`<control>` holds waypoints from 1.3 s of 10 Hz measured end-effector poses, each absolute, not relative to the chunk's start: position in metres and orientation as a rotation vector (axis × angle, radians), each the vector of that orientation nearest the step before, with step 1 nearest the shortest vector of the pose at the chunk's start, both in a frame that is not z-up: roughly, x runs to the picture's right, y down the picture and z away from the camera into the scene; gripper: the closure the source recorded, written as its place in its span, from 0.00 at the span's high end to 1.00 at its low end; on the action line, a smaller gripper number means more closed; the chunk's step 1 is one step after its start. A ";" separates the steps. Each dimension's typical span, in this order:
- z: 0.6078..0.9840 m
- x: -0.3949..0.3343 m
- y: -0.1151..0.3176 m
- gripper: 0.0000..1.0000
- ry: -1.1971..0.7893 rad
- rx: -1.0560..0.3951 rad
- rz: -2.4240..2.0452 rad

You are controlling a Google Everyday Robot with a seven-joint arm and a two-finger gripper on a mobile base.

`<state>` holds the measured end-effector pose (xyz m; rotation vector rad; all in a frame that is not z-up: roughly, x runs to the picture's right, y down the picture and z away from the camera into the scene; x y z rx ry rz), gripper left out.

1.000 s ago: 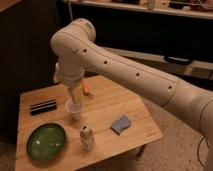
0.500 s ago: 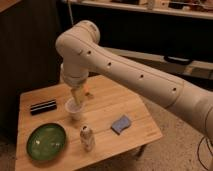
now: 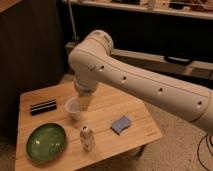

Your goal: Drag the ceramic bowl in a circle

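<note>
Ceramic bowl (image 3: 46, 142): sitting flat in the lower left of the frame, on the front left corner of the desk (image 3: 105, 107); green, glossy, shallow, apparently holding nothing.
Bowl axis: round, so offering no long axis; any part of the rim is presenting equally.
Direction from fingers: the bowl is lying down and to the left of the gripper (image 3: 85, 104), well apart from it, with the white cup (image 3: 73, 108) standing between the two.
Gripper position: hanging at centre left of the frame, just right of the cup and well above the desk, below the thick white arm (image 3: 145, 82).
Fingers (image 3: 88, 100): standing spread, pinching nothing.
Arm nearer: only one arm is working here.
Judgement: the coming move is calling for travel toward the lower left, passing over or around the cup.
Other items: a black flat object (image 3: 43, 106) is lying at left, above the bowl; a small bottle (image 3: 87, 138) is standing just right of the bowl; a blue sponge (image 3: 121, 124) is lying further right.
Writing: none readable; the bottle's label is showing no legible text.
</note>
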<state>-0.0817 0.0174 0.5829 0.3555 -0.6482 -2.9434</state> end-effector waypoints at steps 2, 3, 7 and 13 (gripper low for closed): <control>0.584 -0.072 0.021 0.73 -0.637 0.310 -2.843; 0.585 -0.070 0.022 0.73 -0.636 0.297 -2.816; 0.596 -0.076 0.019 0.73 -0.691 0.304 -2.733; 0.606 -0.079 0.023 0.73 -0.718 0.209 -2.480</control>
